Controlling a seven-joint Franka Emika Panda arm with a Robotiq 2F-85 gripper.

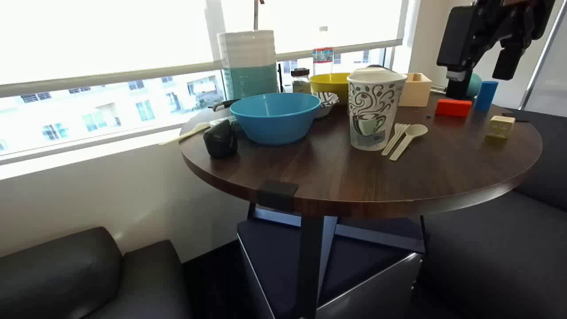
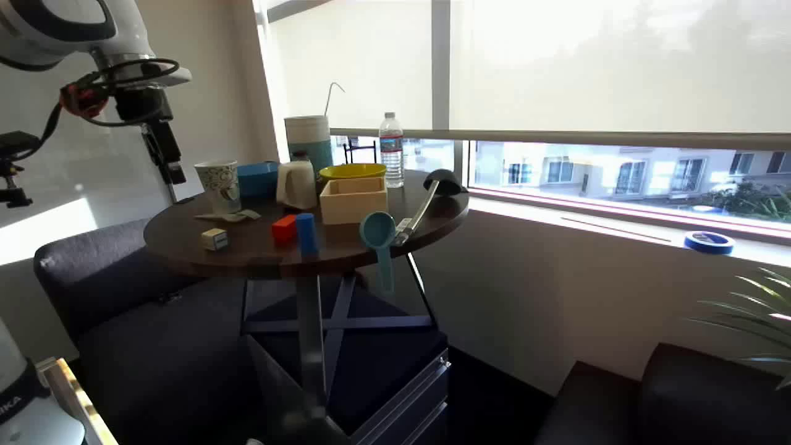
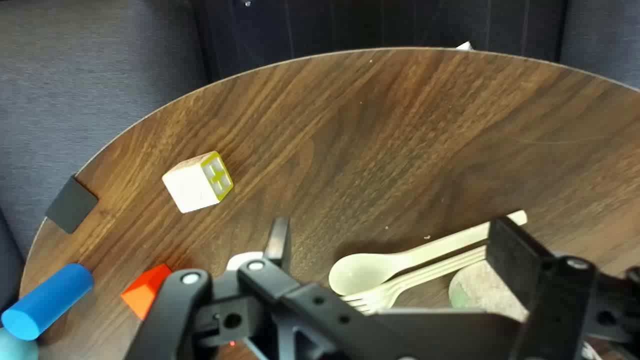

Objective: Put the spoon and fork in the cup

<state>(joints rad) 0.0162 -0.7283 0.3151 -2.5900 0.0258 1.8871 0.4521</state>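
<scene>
The pale beige spoon [image 1: 413, 134] and the pronged fork [image 1: 393, 139] lie side by side on the dark table beside the cup [image 1: 373, 113]. The cup stands upright, white with a dark scribbled pattern; it also shows in an exterior view [image 2: 220, 185]. In the wrist view the spoon [image 3: 361, 274] and fork [image 3: 392, 291] lie between the fingers as seen from above. The right finger covers part of their handles and part of the cup [image 3: 485, 290]. My gripper [image 3: 392, 235] is open and empty. In an exterior view the gripper [image 1: 480, 79] hangs above the table, apart from the utensils.
A blue bowl [image 1: 274, 117] and yellow bowl [image 1: 331, 82] stand behind the cup. A wooden box [image 2: 353, 201], red block [image 2: 285, 228], blue cylinder [image 2: 306, 233] and small cube [image 3: 197, 182] stand on the table. A water bottle [image 2: 391, 151] stands at the window side.
</scene>
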